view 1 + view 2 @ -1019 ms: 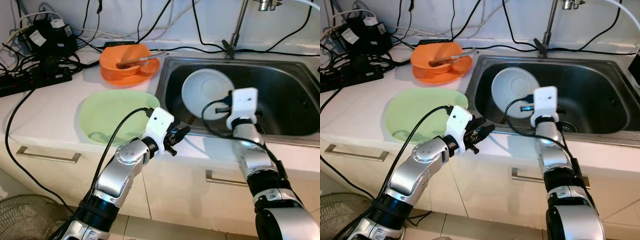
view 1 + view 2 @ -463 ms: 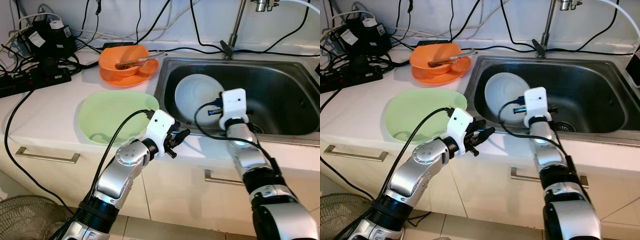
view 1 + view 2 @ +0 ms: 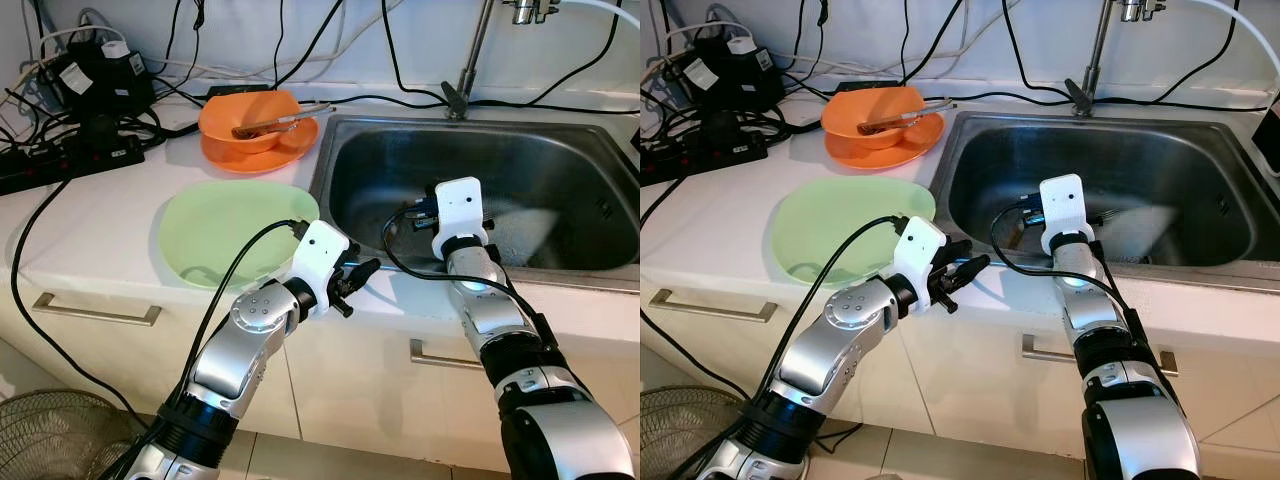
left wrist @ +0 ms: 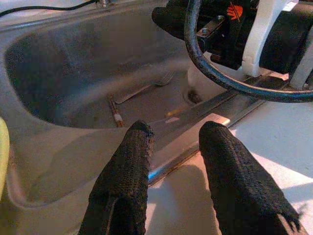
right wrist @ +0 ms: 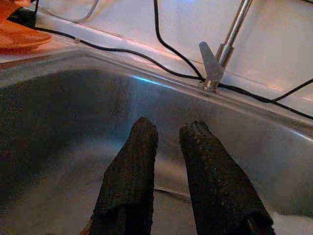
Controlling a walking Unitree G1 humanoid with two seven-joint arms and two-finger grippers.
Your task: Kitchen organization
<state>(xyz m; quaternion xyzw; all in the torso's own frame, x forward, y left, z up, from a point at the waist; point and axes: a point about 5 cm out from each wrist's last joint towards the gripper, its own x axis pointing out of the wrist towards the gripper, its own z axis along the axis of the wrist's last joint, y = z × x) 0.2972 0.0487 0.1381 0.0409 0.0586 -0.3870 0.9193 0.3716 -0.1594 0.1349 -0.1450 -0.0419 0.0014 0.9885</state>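
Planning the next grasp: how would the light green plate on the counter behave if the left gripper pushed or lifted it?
The light green plate looks rigid and shallow, lying flat, so it would probably slide on the smooth countertop. Its low rim likely makes pinching from the edge tricky for the left gripper.

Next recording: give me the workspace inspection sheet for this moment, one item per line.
Surface: white counter with steel sink.
Job's things: green plate on the counter; orange bowl on orange plate, utensil in the bowl.
Clutter: power strip, adapters at back left.
Claws: left claw open at the sink's front edge; right claw inside the sink, fingers slightly apart, empty.
Cables: black cables along the back wall.
Surroundings: faucet; wire fan on the floor.
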